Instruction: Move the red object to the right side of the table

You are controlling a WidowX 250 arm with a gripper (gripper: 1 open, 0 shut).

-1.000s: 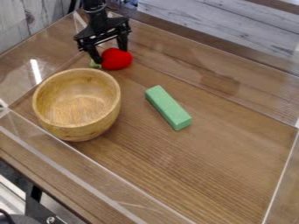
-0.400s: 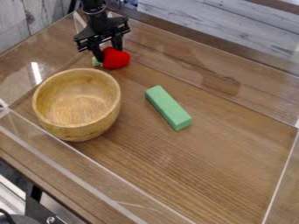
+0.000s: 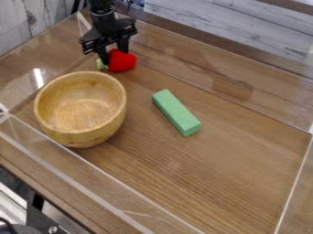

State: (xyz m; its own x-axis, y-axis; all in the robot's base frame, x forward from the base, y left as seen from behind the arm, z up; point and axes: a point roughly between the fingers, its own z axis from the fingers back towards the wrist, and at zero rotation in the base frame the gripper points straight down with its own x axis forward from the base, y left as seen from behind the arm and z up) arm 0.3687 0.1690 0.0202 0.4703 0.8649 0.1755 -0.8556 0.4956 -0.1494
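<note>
The red object (image 3: 123, 62), a small bright red toy strawberry, lies on the table (image 3: 232, 137) at the back left. My black gripper (image 3: 112, 55) points down right over it. Its fingers (image 3: 98, 60) reach down at the strawberry's left and back sides and stand close in on it. The picture is too small to show whether they press on the strawberry. The strawberry rests on the tabletop.
A wooden bowl (image 3: 80, 108) stands at the front left, just in front of the strawberry. A green rectangular block (image 3: 177, 111) lies near the middle. Low clear acrylic walls (image 3: 146, 196) edge the table. The right half is bare wood.
The gripper's fingers have stayed close around the red strawberry. The hand has stayed over the same spot, and the strawberry has not moved.
</note>
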